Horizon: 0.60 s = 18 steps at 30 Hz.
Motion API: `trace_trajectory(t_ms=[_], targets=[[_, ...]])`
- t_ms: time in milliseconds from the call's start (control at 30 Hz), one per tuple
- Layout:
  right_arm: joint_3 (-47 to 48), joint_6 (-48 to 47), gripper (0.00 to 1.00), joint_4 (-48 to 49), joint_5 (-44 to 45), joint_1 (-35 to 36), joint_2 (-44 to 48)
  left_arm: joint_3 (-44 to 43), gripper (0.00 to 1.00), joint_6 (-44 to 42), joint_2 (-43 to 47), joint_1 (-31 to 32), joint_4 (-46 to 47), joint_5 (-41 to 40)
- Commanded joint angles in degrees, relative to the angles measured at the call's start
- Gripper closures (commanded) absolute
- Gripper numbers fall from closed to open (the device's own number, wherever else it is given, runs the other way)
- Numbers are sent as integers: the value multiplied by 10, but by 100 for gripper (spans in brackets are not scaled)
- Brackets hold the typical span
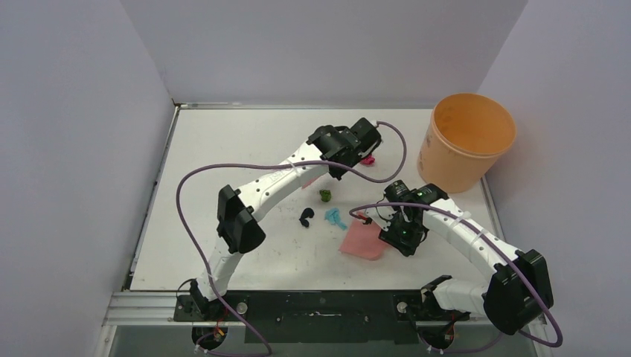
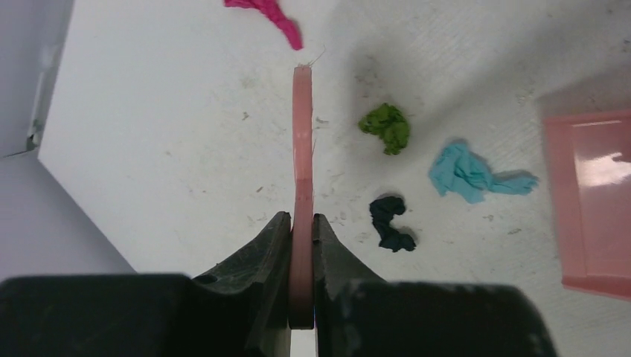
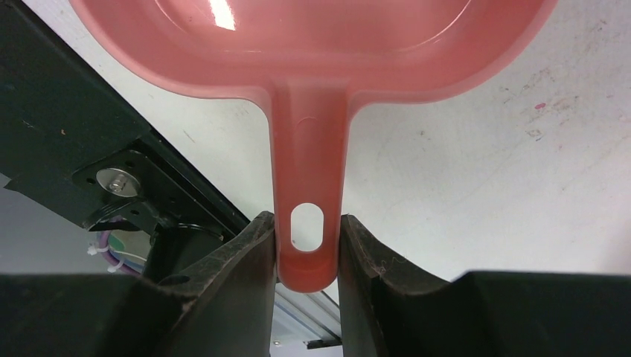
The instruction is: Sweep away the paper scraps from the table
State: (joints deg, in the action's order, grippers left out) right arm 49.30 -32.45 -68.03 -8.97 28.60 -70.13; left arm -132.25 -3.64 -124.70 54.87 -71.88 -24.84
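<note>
Scraps lie on the white table [image 1: 223,149]: a magenta one [image 1: 367,158], a green one [image 1: 325,195], a dark blue one [image 1: 306,216] and a cyan one [image 1: 335,218]. The left wrist view shows them too: magenta [image 2: 269,15], green [image 2: 385,127], dark blue [image 2: 390,222], cyan [image 2: 469,172]. My left gripper [image 1: 336,165] [image 2: 301,223] is shut on the pink brush [image 1: 311,181] [image 2: 302,149], held above the table left of the green scrap. My right gripper [image 1: 387,234] [image 3: 306,245] is shut on the handle of the pink dustpan [image 1: 363,242] [image 3: 312,44], which rests just right of the cyan scrap.
An orange bucket [image 1: 467,140] stands at the table's far right edge. The black base rail [image 1: 320,305] runs along the near edge. Grey walls close in the left, back and right sides. The dustpan's edge shows in the left wrist view [image 2: 591,193].
</note>
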Motion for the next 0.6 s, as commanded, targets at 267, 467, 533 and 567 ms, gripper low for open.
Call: trace_trajectory(t_ms=[267,467,533,567], targets=[[7,33,92,-24,54,-16,53,-42,100,-185,-16,-66,252,-147],[1,50,95,-16,57,-38,50,-59,100,-252,-83,-72,293,-90],[6,51,95,-15,60,-51,42,-57,100,-250,-93,-72,291,-56],[10,50,95,-15,58,-58,39,-57,100,-251,-99,-72,288,-45]])
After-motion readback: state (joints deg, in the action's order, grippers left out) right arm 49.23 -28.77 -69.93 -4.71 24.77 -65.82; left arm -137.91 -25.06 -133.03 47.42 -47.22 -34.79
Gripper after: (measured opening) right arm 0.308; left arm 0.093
